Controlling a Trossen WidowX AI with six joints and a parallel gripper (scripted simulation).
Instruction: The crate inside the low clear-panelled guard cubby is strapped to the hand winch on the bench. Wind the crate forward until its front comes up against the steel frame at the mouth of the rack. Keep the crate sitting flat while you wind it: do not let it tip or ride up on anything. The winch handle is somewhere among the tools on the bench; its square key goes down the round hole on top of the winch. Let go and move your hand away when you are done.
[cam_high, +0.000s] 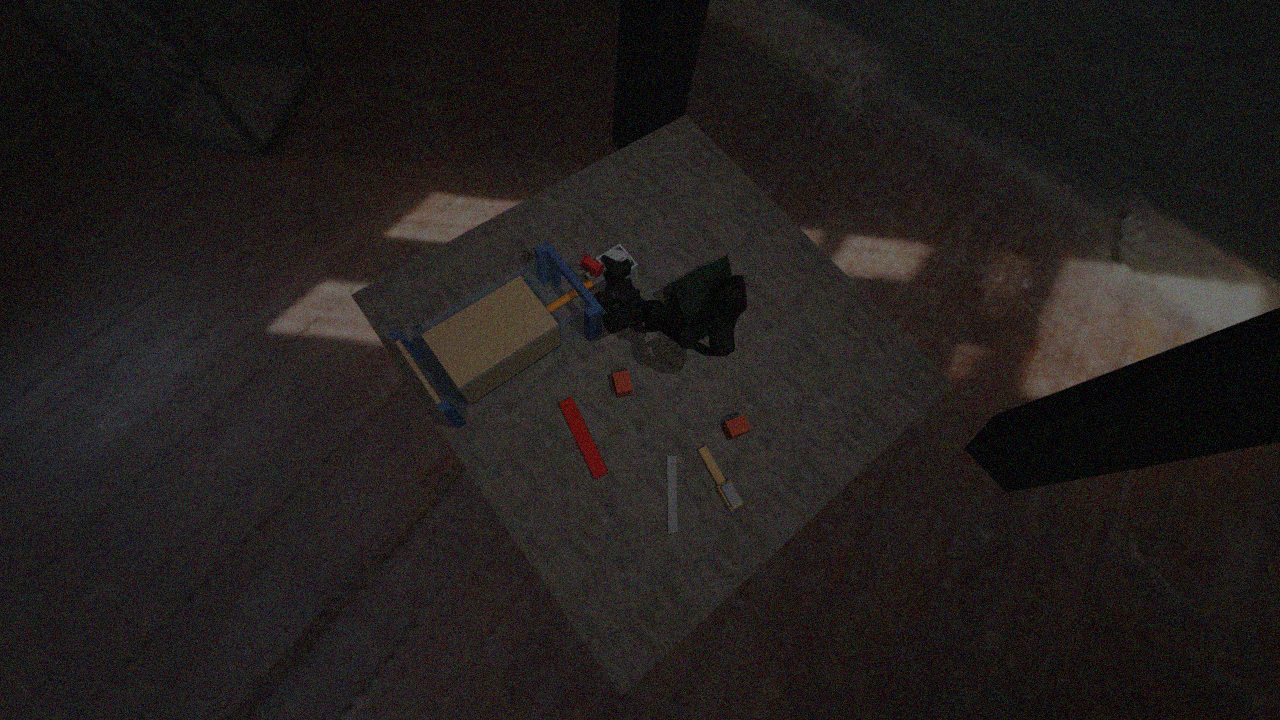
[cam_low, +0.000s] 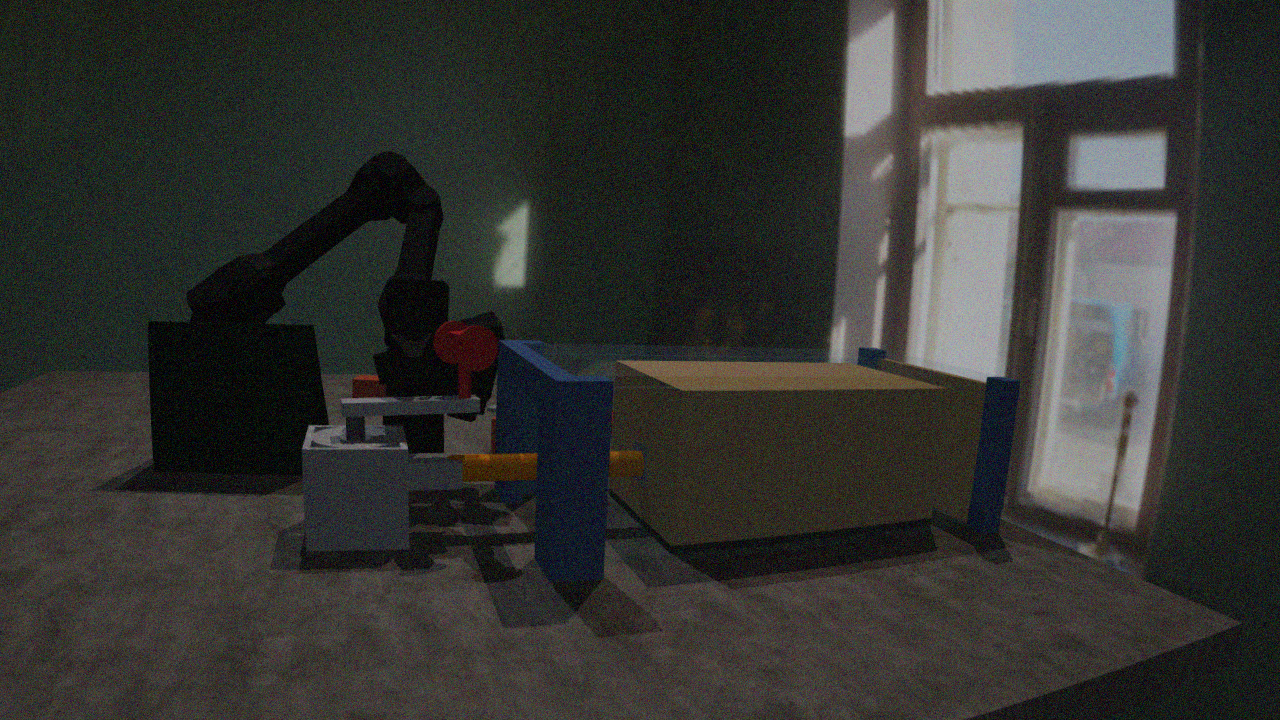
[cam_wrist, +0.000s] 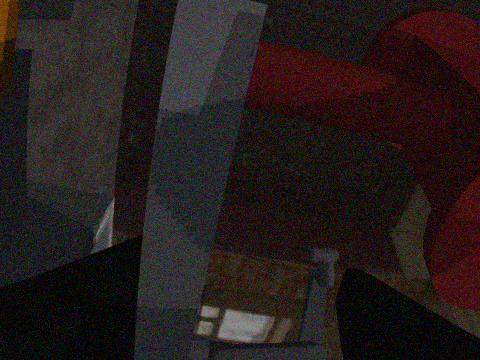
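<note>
The tan crate sits flat in the cubby, with a gap between its front and the blue frame. An orange strap runs through the frame to the grey winch. The handle's grey arm lies level above the winch, its post standing in the top; its red knob is on the frame side. My gripper is part open, its fingers spread beside the handle and holding nothing. In the exterior view the knob partly hides it.
A red strip, a grey bar, a tan-handled tool and two orange-red blocks lie on the bench. Blue posts stand behind the crate. My dark base block stands beyond the winch.
</note>
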